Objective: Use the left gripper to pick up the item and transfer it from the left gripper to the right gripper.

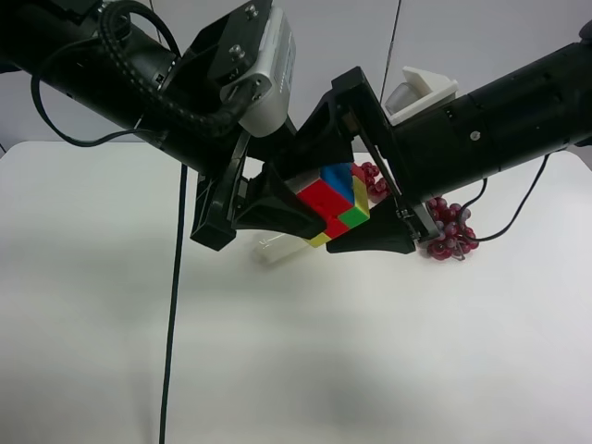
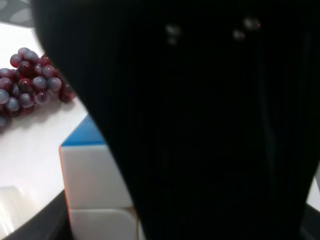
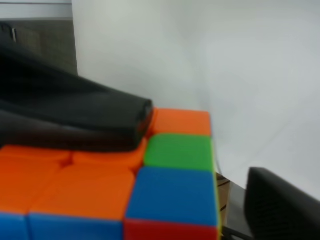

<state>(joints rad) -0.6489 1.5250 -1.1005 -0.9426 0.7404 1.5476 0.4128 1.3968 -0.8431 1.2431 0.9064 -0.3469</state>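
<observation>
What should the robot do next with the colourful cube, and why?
Probably close the right tool onto the cube. The left tool grips it in the air, and the right wrist view shows a gap beside one right finger.

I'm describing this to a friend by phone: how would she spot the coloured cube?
Start at the white table; on it lie dark red grapes. Beside them, held up in the air, is the cube: the only thing patched red, blue, green and yellow.
</observation>
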